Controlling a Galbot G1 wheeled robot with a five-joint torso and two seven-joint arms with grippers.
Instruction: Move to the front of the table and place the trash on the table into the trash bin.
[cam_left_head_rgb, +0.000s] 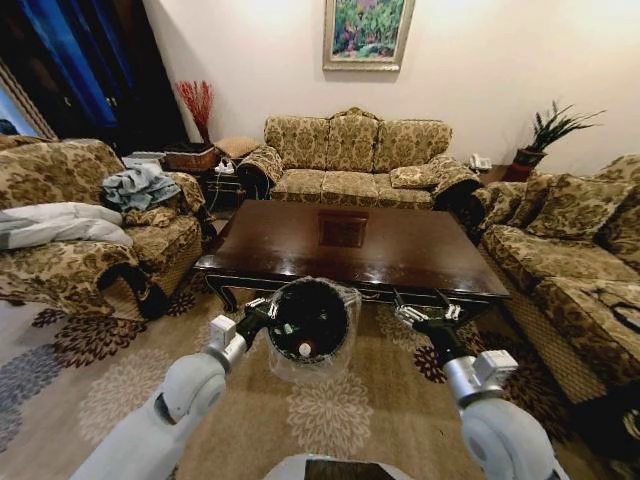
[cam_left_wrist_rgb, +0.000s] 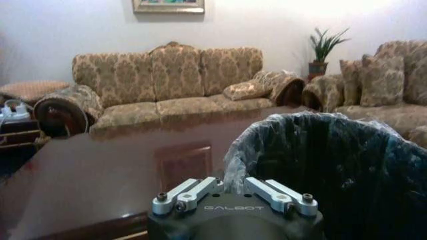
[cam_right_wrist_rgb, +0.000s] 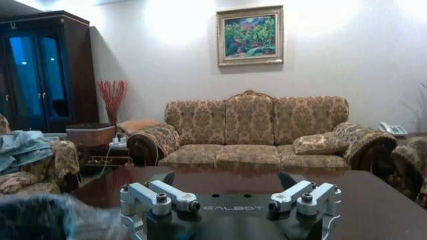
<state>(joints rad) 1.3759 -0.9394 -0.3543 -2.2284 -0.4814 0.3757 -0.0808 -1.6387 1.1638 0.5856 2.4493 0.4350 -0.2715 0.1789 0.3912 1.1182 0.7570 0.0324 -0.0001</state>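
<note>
The trash bin (cam_left_head_rgb: 331, 291), black and lined with a crinkly clear bag, is held up by my left gripper just in front of the near edge of the dark glossy table (cam_left_head_rgb: 400, 250). Trash (cam_left_head_rgb: 301, 348), something white and red, lies at the bin's bottom. My left gripper (cam_left_head_rgb: 262, 308) holds the bin's left rim with its fingers nearly shut on it. In the left wrist view that gripper (cam_left_wrist_rgb: 232, 187) sits beside the bin (cam_left_wrist_rgb: 347, 165), with the table (cam_left_wrist_rgb: 100, 175) beyond. My right gripper (cam_left_head_rgb: 427, 313) hangs open to the right of the bin. The right wrist view shows it (cam_right_wrist_rgb: 225, 179) empty over the table (cam_right_wrist_rgb: 373, 200).
A patterned sofa (cam_left_head_rgb: 350, 150) stands behind the table. An armchair (cam_left_head_rgb: 80, 230) with clothes on it flanks the left side and another sofa (cam_left_head_rgb: 570, 250) the right. A side table (cam_left_head_rgb: 195, 158) with red twigs is at the back left. Patterned carpet (cam_left_head_rgb: 330, 410) lies below the bin.
</note>
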